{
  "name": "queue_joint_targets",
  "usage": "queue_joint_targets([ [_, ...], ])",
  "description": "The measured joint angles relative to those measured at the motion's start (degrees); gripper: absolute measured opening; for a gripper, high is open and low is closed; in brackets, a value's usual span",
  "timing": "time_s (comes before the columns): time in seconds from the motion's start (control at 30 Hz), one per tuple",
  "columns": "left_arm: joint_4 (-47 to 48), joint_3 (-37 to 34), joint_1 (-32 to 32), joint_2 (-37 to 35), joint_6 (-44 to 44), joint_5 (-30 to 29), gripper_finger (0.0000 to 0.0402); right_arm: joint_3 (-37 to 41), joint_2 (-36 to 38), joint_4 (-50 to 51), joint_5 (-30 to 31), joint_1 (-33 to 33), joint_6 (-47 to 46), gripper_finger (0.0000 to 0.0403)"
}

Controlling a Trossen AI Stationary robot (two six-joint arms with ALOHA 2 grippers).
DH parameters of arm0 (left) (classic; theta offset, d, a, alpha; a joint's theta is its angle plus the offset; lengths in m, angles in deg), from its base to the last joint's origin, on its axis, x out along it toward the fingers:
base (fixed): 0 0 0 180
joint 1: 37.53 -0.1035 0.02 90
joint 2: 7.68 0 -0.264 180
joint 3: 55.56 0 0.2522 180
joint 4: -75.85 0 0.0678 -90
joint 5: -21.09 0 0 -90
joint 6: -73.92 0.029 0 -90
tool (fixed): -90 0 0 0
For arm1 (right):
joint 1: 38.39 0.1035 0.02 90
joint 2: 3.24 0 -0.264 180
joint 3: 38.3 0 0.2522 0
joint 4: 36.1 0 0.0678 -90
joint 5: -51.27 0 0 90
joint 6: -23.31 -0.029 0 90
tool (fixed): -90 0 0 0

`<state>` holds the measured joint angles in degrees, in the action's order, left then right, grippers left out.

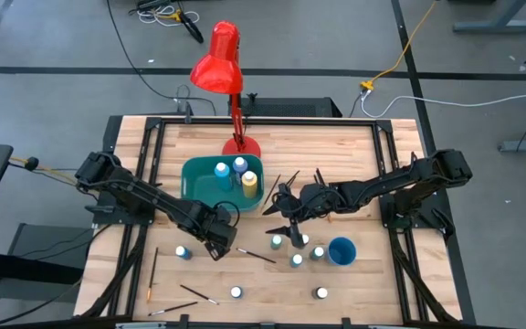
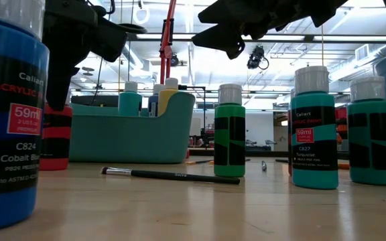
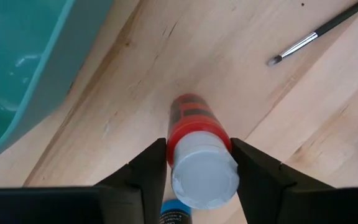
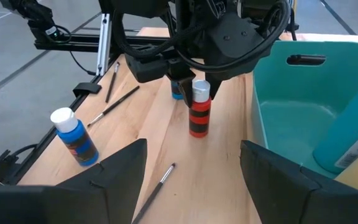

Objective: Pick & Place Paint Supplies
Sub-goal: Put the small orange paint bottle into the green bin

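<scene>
A red paint bottle with a white cap [image 3: 197, 124] stands upright on the wood next to the teal bin [image 1: 199, 175], below my left gripper [image 1: 219, 239]. The right wrist view shows that bottle [image 4: 198, 115] under the left gripper, and the low view shows it [image 2: 55, 144] too. My right gripper [image 4: 192, 146] is open and holds nothing. It hovers by the bin's near right corner [image 1: 281, 208]. Three bottles [image 1: 236, 172] stand in the bin. Other bottles [image 1: 297, 260] and thin brushes [image 1: 256, 256] are scattered on the table's near half. My left gripper pinches the red bottle between its two fingers [image 3: 151, 171], at the red shoulder [image 3: 194, 134] just under the white cap. The fingers come from above, pointing down. The bottle is upright with its base on the table.
A red desk lamp [image 1: 219, 64] stands at the far edge behind the bin. A round blue cup [image 1: 341, 250] sits near right, with bottles [image 1: 318, 252] beside it. Loose bottles [image 1: 183, 251] and brushes [image 1: 199, 294] lie toward the near edge. A blue bottle [image 4: 73, 137] stands near the left gripper.
</scene>
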<state>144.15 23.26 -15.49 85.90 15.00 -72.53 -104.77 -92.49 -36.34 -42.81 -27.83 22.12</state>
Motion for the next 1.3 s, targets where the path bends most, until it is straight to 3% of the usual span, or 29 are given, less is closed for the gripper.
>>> queue_joint_targets([
  [0.27, 0.10, 0.20, 0.00, 0.00, -0.31, -0.20, 0.0159, 0.00, 0.00, -0.05, 0.05, 0.55, 1.83, 0.0263],
  [0.47, 0.96, 4.23, 0.00, 0.00, 2.46, -1.13, 0.0158, 0.00, 0.00, -0.07, 0.17, 0.51, 1.81, 0.0263],
  [0.93, 27.09, 22.88, -4.23, -0.04, 5.75, -12.77, 0.0159, 0.00, 0.00, -0.11, 0.17, 0.53, 0.15, 0.0263],
  [1.17, 33.55, 23.54, -8.52, -0.89, 6.84, -16.97, 0.0162, 0.00, 0.00, -0.11, 0.17, 0.53, 0.15, 0.0263],
  [1.3, 31.49, 23.15, -11.70, -0.87, 10.88, -17.54, 0.0162, 0.00, 0.00, -0.11, 0.17, 0.53, 0.16, 0.0263],
])
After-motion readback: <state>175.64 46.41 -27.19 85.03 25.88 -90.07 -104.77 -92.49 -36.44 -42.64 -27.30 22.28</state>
